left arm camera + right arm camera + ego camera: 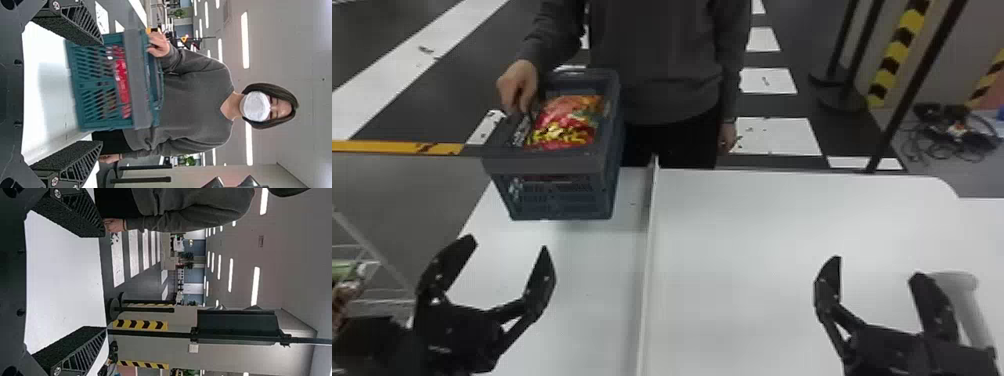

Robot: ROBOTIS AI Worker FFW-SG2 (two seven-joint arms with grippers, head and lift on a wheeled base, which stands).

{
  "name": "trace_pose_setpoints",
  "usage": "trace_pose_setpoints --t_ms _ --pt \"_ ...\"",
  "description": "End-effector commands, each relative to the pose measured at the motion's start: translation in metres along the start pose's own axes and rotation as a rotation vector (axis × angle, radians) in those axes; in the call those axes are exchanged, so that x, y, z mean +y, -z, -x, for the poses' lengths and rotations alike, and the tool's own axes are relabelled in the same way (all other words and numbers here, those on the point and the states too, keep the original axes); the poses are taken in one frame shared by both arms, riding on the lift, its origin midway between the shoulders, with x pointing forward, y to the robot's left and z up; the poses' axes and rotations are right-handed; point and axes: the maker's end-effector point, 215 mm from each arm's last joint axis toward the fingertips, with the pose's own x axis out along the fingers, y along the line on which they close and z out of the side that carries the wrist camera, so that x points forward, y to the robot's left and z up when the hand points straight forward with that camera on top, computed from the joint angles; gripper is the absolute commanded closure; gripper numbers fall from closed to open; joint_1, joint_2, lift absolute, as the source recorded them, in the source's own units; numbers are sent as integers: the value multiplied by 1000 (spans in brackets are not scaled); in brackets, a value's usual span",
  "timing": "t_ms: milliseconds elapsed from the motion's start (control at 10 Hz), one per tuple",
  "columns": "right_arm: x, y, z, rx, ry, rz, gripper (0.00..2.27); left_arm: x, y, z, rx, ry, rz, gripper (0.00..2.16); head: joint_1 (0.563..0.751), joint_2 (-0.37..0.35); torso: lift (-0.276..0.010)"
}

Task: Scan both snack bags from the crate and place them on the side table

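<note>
Fingers [542,284] wide apart and empty left and right, colourful snack bags [566,124] inside the crate [554,165].

Crate [547,165] of snack bags [567,122], person's hand [518,85] at its rim — left gripper [507,245] open, right gripper [877,266] open

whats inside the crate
Snack bags in red, yellow, orange and pink show inside the crate. What lies under them is mostly covered, though some red shows through the slatted side.

Before you, white stripes [777,136] marked a dark floor [472,85], black posts [147,310] stood near a grey wall [180,346], and strip lights [255,286] lit the ceiling [274,254]
</note>
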Motion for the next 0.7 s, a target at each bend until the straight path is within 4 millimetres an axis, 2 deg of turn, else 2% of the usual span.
trace_pose_setpoints --t_ms 0,600 --pt "0 1 0 1 -1 2 83 0 0 0 0 0 0 100 695 36 -98" --pt "1 1 -1 1 -3 1 83 0 -3 0 -6 3 -1 103 695 35 -98"
